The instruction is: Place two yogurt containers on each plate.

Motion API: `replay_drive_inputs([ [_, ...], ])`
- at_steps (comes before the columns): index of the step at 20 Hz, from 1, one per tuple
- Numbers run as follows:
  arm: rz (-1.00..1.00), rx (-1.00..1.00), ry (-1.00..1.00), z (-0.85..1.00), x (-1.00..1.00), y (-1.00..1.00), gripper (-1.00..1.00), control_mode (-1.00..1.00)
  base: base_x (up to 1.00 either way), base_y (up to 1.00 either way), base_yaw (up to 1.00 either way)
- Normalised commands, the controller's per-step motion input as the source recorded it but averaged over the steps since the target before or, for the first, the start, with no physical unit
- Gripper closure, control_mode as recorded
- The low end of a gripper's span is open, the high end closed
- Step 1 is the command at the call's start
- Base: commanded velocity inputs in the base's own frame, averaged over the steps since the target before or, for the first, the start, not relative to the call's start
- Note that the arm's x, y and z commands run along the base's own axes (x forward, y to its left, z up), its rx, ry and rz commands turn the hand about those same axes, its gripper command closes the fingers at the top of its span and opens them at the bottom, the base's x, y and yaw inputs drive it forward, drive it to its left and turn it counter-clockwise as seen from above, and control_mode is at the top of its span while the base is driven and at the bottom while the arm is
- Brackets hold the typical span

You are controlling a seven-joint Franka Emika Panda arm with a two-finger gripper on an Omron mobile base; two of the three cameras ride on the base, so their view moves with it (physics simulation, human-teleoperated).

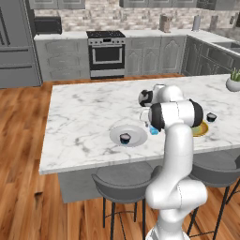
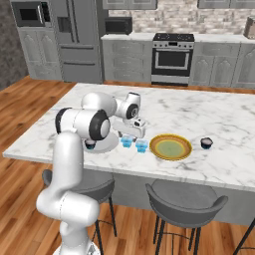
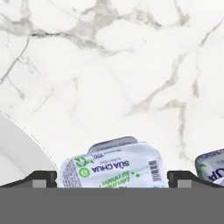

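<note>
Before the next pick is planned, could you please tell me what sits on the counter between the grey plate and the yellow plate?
The two light blue yogurt cups stand side by side between the grey plate and the yellow plate, in the right base view.

Two rear views, perhaps counter-close hand view

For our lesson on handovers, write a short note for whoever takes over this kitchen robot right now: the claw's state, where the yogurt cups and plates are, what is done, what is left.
Claw: open, holding nothing, a fingertip either side of the left light blue cup in the hand view.
Grey plate: holds one dark cup.
Yellow plate: nothing on it.
Both blue cups, left and right, stand on the counter between the plates.
Second dark cup: on the counter, beyond the yellow plate.
Done: one cup placed.
Left: one more onto the grey plate, two onto the yellow.
</note>
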Motion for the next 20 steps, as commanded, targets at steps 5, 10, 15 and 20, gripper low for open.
replay_drive_inputs([
  [5, 0.00, 0.00, 0.00, 0.00, -0.01, 0.08, -1.00, -1.00, 0.00, 0.00, 0.00],
  [10, 0.04, 0.00, 0.00, -0.05, 0.00, 0.01, -1.00, -1.00, 0.00, 0.00, 0.00],
  [15, 0.12, 0.00, 0.00, -0.13, 0.00, 0.00, -1.00, -1.00, 0.00, 0.00, 0.00],
  [20, 0.13, 0.00, 0.00, -0.20, 0.00, 0.00, -1.00, -1.00, 0.00, 0.00, 0.00],
])
